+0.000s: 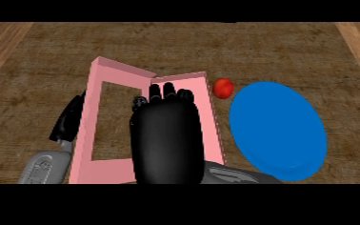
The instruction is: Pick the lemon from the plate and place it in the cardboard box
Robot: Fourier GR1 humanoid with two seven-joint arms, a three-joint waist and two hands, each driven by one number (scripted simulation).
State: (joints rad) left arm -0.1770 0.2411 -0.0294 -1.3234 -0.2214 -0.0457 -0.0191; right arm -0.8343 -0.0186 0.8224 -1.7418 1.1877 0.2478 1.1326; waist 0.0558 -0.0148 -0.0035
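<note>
The pink box (95,124) stands open at centre left, its flaps raised. My right hand (166,138) hovers over the box's right half with its back towards me. Its fingers (169,93) curl downward, and whatever they hold is hidden beneath the palm. No lemon shows anywhere in the view. To the right lies the blue plate (277,128), with nothing on it. My left hand (70,119) rests against the outside of the box's left wall, fingers straight.
A small red round fruit (224,88) sits on the brown counter between the box's far right corner and the plate. Lighter wooden strips run along the far left and far right edges.
</note>
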